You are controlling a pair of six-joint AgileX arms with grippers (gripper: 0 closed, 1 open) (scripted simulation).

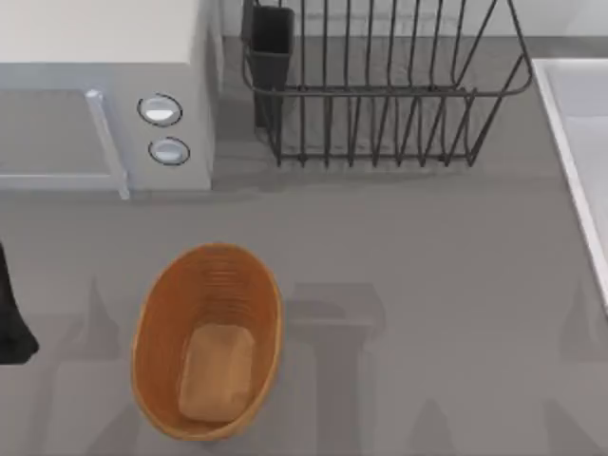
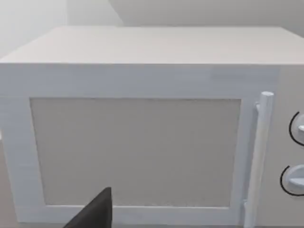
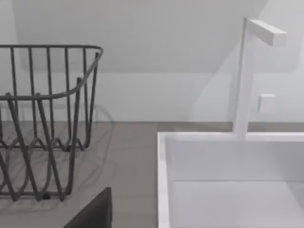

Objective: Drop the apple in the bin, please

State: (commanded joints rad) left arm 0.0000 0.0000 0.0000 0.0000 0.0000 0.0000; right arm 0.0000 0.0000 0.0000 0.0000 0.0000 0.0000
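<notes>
The bin [image 1: 166,309] is an oval orange-brown woven basket with a tan pad on its bottom, standing on the grey table at the front left. The apple is out of view, and nothing red lies in the bin. A dark part of my left arm [image 1: 11,323] reaches in at the table's left edge, level with the bin. In the left wrist view a dark piece of my left gripper [image 2: 95,214] faces a microwave door. A dark piece of my right gripper [image 3: 92,213] hangs above the table between a wire rack and a sink.
A white microwave [image 1: 104,104] with a bar handle [image 2: 259,152] and two dials stands at the back left. A black wire dish rack [image 1: 380,85] stands at the back middle. A white sink [image 3: 228,180] with a faucet [image 3: 247,76] runs along the right edge.
</notes>
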